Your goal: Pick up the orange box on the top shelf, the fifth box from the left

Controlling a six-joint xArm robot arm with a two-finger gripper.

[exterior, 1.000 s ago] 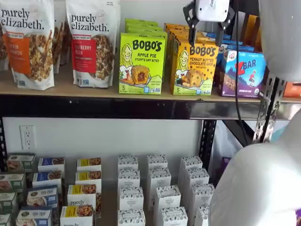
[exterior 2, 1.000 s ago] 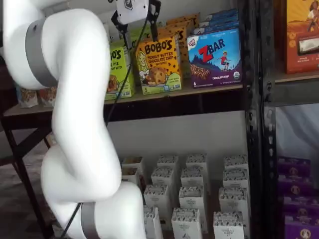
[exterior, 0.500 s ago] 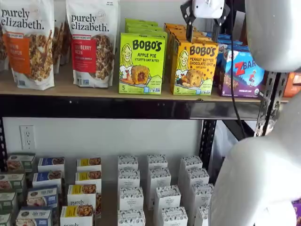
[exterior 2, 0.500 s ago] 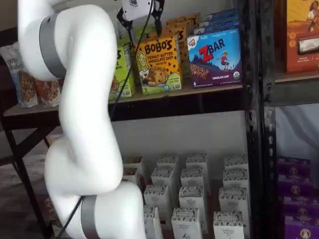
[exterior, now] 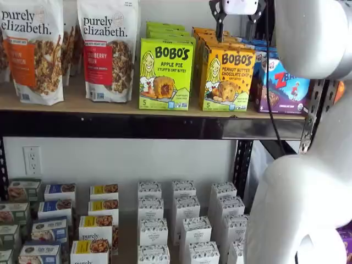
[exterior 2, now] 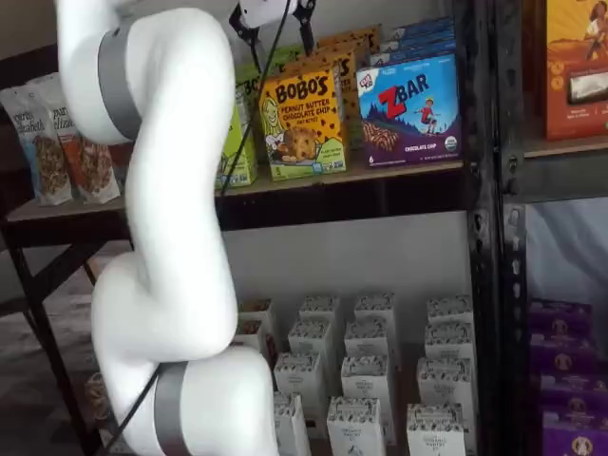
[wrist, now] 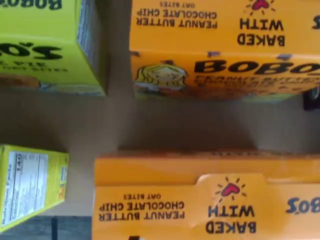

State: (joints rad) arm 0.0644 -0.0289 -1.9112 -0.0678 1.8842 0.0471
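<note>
Orange box [exterior: 227, 77] clear on top shelf [exterior: 137, 104]; gripper [exterior: 237, 30] body cropped above, fingers apart.

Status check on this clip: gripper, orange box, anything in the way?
Gripper open, above the orange box, not gripping. Box upright at the front of the top shelf. Green box and blue box flank it closely.
</note>
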